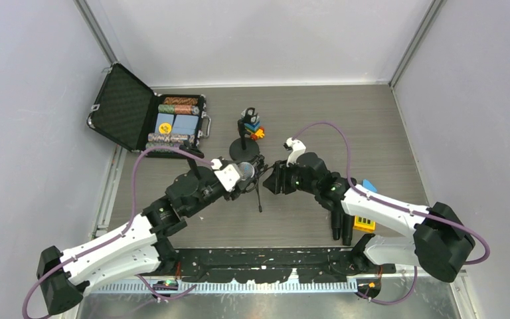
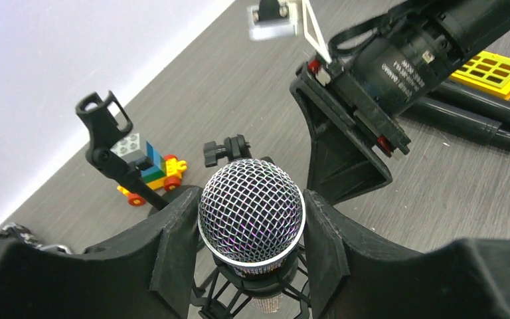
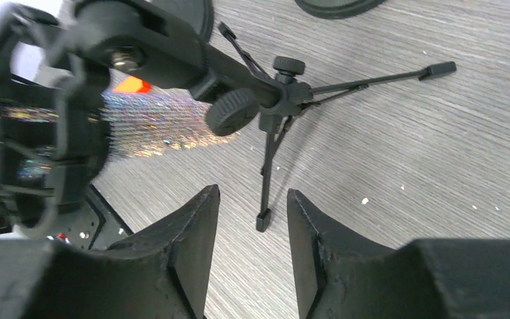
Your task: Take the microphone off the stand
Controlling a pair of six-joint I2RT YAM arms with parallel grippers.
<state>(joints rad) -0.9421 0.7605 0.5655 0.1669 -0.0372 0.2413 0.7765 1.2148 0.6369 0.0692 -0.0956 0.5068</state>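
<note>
The left gripper [image 2: 250, 199] pinches the mic [image 2: 251, 222] by its mesh head, one finger [image 2: 176, 242] pressed to each side. Under the head the mic sits in the black spider mount [image 2: 239, 296] of the stand [image 3: 285, 100], a small tripod with its feet on the table. The right gripper [image 3: 252, 194] hangs just beside the mount with its jaws apart by a narrow gap and nothing between them. It faces the left gripper across the stand.

The table [image 1: 372, 133] is grey wood grain with scattered pale specks, and plain pale walls [image 1: 259, 40] close it in on three sides. Behind the stand are a second stand with a round base [image 1: 242, 149] and some toy blocks [image 2: 149, 166]. Further left an open case [image 1: 123, 106] holds rows of chips [image 1: 176, 106]. By the right arm lie a yellow grid [image 2: 491, 70] and black tubes [image 2: 478, 119].

The mic's body is hidden below the fingers. In the right wrist view the mount is a blur at the left edge. The yellow grid is cut off at the frame edge.
</note>
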